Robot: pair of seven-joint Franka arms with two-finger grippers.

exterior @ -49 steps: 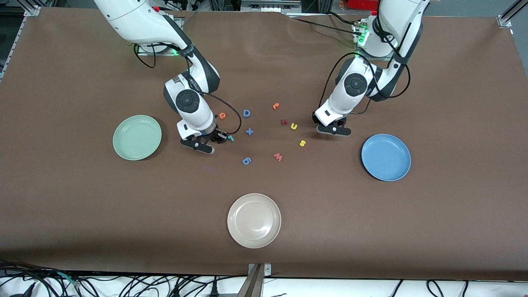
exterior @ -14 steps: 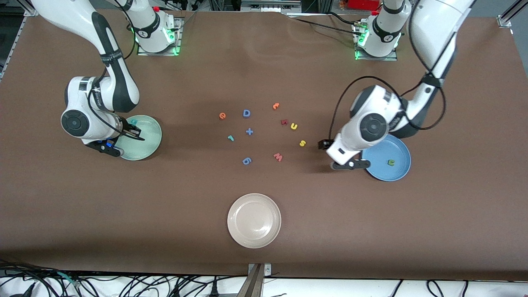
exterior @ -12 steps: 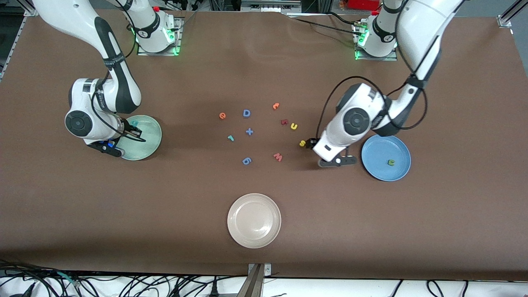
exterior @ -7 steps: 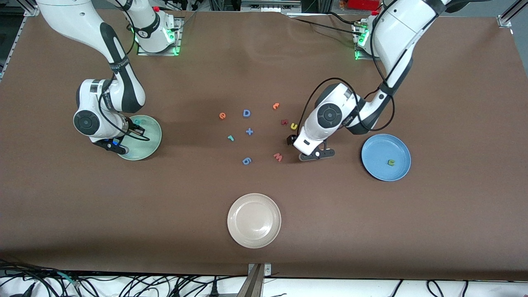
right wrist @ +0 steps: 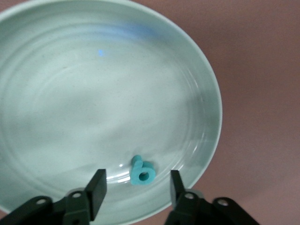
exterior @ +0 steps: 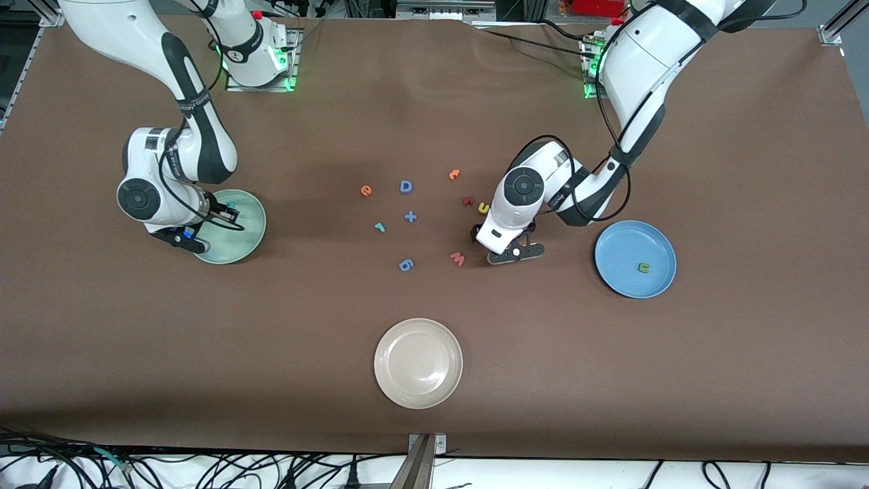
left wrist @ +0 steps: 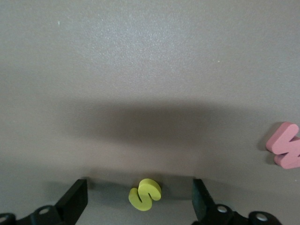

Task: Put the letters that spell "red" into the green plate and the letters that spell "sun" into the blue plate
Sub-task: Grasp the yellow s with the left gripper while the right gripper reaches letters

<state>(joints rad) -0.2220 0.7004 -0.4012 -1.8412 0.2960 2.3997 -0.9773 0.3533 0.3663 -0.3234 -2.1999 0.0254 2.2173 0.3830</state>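
My right gripper [exterior: 204, 229] hangs open over the green plate [exterior: 241, 239]. In the right wrist view a teal "d" [right wrist: 142, 172] lies loose in the green plate [right wrist: 93, 93], just off the open right gripper [right wrist: 136, 190]. My left gripper [exterior: 499, 243] is low over the table beside the yellow "u" [exterior: 483, 208]. In the left wrist view the yellow "s" [left wrist: 145, 194] lies on the table between the spread fingers of the left gripper [left wrist: 139, 204]. The green "n" [exterior: 643, 267] lies in the blue plate [exterior: 621, 238]. The orange "e" [exterior: 366, 191] and teal "r" [exterior: 379, 227] lie mid-table.
Other letters lie around the middle: a blue "D" [exterior: 406, 186], a blue plus [exterior: 410, 216], a blue "6" [exterior: 406, 265], a red "w" [exterior: 457, 258], a dark red letter [exterior: 468, 201] and an orange letter [exterior: 454, 174]. A beige plate [exterior: 418, 363] sits nearer the camera.
The left arm swung from the blue plate toward the middle and now stands over the yellow "s". The right gripper opened and let the teal "d" go into the green plate.
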